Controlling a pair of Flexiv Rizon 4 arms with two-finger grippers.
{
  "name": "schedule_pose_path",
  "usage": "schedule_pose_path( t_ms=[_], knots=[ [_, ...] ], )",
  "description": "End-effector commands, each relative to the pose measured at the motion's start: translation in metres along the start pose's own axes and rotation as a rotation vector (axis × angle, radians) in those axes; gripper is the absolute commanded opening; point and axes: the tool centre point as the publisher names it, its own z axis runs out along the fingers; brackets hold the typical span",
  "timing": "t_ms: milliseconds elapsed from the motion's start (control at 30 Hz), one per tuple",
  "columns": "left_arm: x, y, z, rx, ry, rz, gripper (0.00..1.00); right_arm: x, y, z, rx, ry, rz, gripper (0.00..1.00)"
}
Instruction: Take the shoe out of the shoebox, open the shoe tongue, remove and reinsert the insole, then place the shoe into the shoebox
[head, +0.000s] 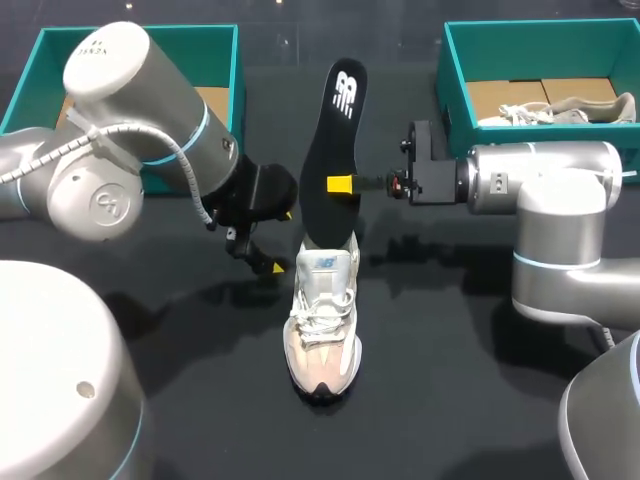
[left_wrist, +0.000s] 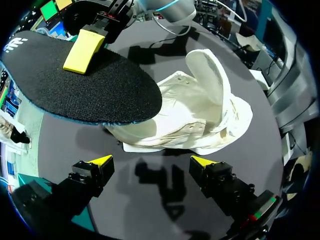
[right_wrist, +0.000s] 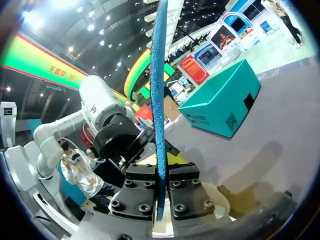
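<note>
Right gripper (head: 340, 184) is pinching the black foam insole (head: 335, 150) upright at frame centre over the white-pink sneaker (head: 322, 320); left gripper (head: 281, 240) is gaping, empty. Probably reinserting next: needs toe-first feeding.

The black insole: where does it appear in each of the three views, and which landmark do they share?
Head view: the insole stands upright in the middle, over the shoe's heel.
Left wrist view: a broad black sheet ahead of the left gripper, partly covering the shoe.
Right wrist view: edge-on, a thin blue strip rising from the right gripper.
Shared landmark: the right gripper, shut on the insole.
</note>
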Motion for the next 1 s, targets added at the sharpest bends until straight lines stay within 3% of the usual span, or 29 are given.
schedule_pose_path(
  t_ms=[33,533,567,733,1000],
  knots=[
    [-0.007,-0.002,0.011,-0.009,0.005,-0.007,1.00,-0.007,0.002,0.002,0.009,0.010,-0.010,0.00],
    [-0.009,-0.002,0.013,0.002,0.016,-0.005,1.00,-0.009,0.000,-0.002,-0.015,-0.012,-0.046,0.00],
    [-0.009,-0.002,0.013,0.002,0.016,-0.005,1.00,-0.012,-0.003,-0.002,-0.031,0.023,-0.044,0.00],
    [-0.009,-0.002,0.013,0.002,0.016,-0.005,1.00,-0.023,-0.010,-0.001,-0.070,-0.003,-0.070,0.00],
    [-0.009,-0.002,0.013,0.002,0.016,-0.005,1.00,-0.018,-0.013,0.001,-0.121,-0.029,-0.143,0.00]
  ],
)
